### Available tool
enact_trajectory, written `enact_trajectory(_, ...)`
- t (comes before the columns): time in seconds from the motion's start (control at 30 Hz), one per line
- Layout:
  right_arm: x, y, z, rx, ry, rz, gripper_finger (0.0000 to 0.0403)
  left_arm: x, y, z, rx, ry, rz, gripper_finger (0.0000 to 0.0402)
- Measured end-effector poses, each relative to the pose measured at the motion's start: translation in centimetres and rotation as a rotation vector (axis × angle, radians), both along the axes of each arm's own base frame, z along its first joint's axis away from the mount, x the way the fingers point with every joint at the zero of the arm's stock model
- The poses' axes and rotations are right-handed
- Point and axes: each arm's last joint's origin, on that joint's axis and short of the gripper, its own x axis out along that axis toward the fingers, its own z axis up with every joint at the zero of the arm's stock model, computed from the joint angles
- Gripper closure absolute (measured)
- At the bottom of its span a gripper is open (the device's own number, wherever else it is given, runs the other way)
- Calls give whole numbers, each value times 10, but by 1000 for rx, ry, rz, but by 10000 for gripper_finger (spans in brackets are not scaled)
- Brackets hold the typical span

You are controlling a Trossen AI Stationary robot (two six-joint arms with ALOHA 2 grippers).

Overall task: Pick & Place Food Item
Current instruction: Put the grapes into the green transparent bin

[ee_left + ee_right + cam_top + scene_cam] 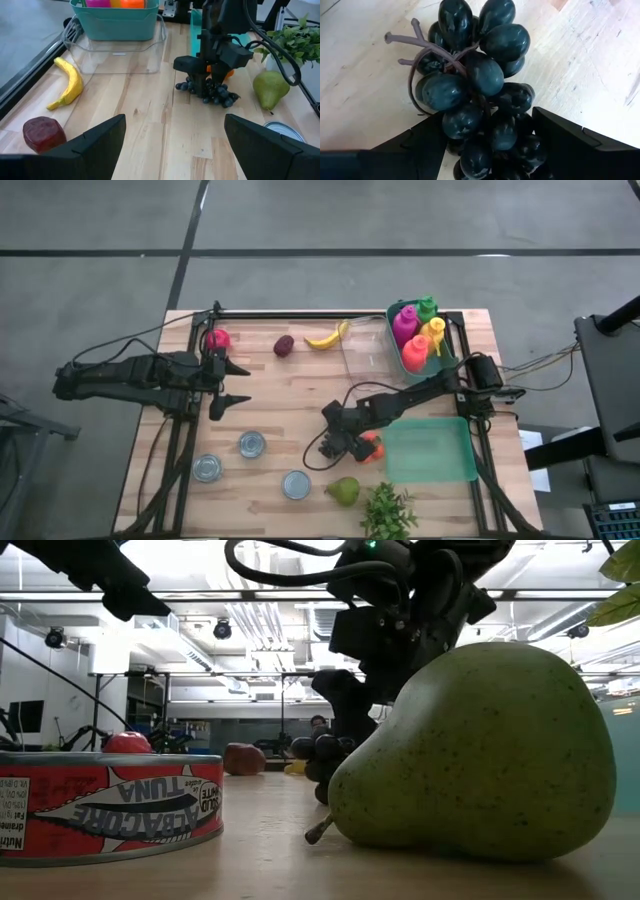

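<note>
Your right tool point(485, 145) down over grape bunch point(475, 85) on surface point(290, 395), fingers apart astride it, not clamped. Grasp, lift, placing all remain. Left tool point(232, 385) open, waiting.

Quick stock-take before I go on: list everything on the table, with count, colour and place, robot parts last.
grapes: one bunch, dark, table centre, between the right fingers
orange item: one, beside the grapes, partly hidden
pear: one, green, near edge
plant: one, green, near edge
cans: three, silver, near left
green tray: one, near right
banana: one, yellow, far edge
dark red fruit: one, left of banana
red fruit: one, far left
clear bin: one, far right
teal basket: one, holding colourful items
left gripper: open, left side
right gripper: around the grapes
</note>
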Motion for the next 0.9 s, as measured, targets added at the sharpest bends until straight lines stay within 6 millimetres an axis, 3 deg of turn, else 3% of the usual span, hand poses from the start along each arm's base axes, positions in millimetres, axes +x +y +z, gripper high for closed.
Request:
enact_trajectory(0.5,1,-1,5,1,-13,-56,262,0,0,0,0,0,0,58)
enact_trajectory(0.73,6,0,12,4,-29,-57,292,0,0,0,0,0,0,58)
enact_trajectory(0.9,8,0,27,25,-67,-78,298,0,0,0,0,-1,0,58)
